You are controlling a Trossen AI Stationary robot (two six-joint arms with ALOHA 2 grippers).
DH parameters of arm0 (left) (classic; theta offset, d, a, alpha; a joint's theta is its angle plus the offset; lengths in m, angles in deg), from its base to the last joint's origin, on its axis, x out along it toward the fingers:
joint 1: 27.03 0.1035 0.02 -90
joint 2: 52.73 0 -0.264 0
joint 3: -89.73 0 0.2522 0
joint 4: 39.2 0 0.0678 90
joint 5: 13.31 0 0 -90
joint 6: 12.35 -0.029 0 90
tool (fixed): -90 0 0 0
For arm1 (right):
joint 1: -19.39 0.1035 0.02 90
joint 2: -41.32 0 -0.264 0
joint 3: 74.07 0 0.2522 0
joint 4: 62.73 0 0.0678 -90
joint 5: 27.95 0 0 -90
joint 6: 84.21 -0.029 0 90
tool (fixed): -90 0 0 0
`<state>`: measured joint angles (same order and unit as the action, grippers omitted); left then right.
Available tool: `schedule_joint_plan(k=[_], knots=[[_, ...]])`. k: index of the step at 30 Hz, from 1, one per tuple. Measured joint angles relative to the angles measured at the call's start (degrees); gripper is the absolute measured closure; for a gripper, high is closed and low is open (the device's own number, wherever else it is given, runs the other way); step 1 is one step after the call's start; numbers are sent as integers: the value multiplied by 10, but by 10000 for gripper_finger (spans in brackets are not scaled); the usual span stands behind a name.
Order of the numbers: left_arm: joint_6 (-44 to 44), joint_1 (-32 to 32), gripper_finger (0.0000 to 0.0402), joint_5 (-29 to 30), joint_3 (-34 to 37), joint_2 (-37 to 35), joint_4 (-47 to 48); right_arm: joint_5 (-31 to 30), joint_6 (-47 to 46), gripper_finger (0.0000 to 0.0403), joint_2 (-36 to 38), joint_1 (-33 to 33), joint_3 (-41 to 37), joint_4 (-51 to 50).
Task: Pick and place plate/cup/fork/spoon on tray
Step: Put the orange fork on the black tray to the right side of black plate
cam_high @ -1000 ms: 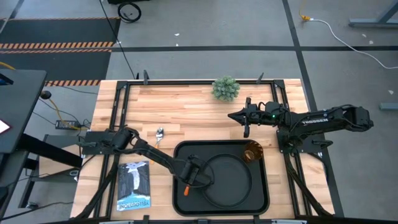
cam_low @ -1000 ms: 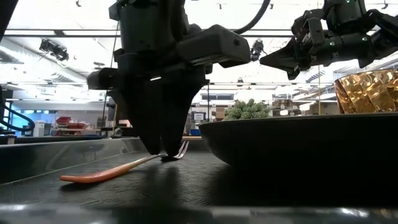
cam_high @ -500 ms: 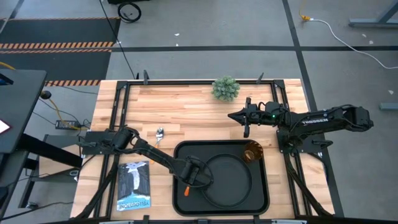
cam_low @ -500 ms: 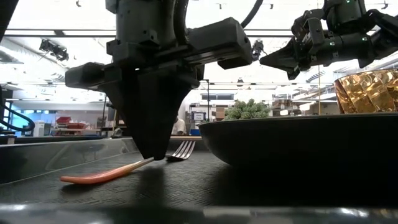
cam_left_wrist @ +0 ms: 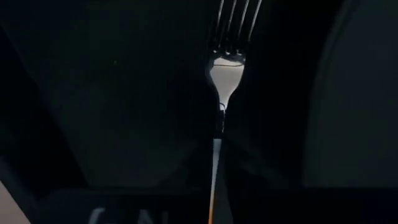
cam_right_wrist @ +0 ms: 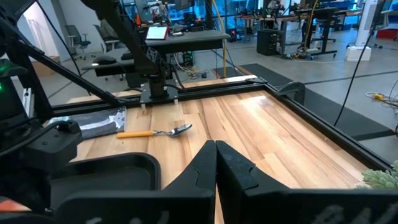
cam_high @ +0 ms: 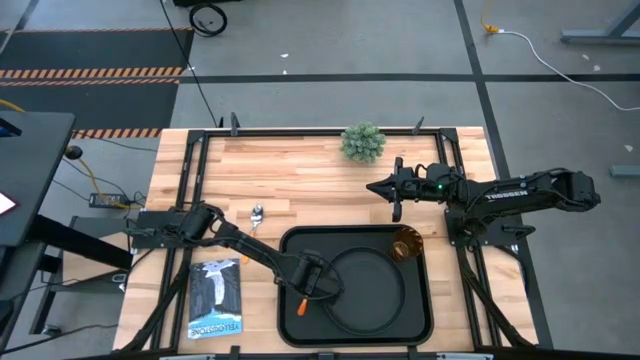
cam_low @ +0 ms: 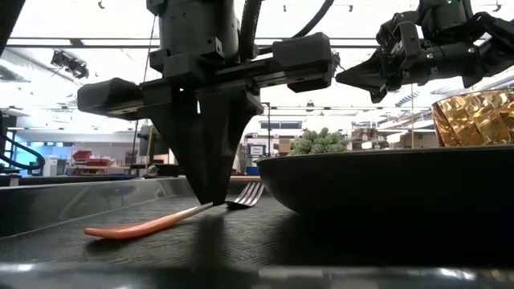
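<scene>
The fork [cam_low: 136, 227] lies on the black tray [cam_high: 290, 250], to the left of the round black plate [cam_high: 385, 290]. My left gripper [cam_low: 210, 199] stands over the fork, pointing down, shut on it. The amber cup [cam_high: 406, 243] stands in the tray's far right corner. The spoon [cam_high: 256, 215] lies on the wooden table beyond the tray's far left corner. My right gripper [cam_high: 370, 186] hovers shut above the table, beyond the cup. My left gripper pinches the fork between its two fingers at the thin neck [cam_left_wrist: 219, 127] just behind the tines. The fingers come from above, pointing down, one on each side of the fork. The orange handle's free end [cam_low: 96, 232] rests on the tray, and the tines [cam_low: 250, 193] point toward the far side.
A small green plant [cam_high: 362, 142] stands at the table's far edge. A booklet [cam_high: 215, 298] lies on the table left of the tray. The plate's wall [cam_low: 385, 185] rises close to the right of the fork.
My left gripper has turned about its upright axis while staying down on the fork. The fork has slid a little toward the table's right along the tray, its handle end staying on the tray floor.
</scene>
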<state>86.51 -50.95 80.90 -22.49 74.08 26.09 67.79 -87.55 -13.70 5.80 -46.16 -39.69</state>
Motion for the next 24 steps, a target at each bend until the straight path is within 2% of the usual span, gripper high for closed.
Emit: schedule_joint_plan(k=[7,24], knots=[[60,0,382,0,0,0,-4,11,-1,396,0,0,0,10],[157,0,381,6,0,0,-23,32,-10,396,0,0,0,10]])
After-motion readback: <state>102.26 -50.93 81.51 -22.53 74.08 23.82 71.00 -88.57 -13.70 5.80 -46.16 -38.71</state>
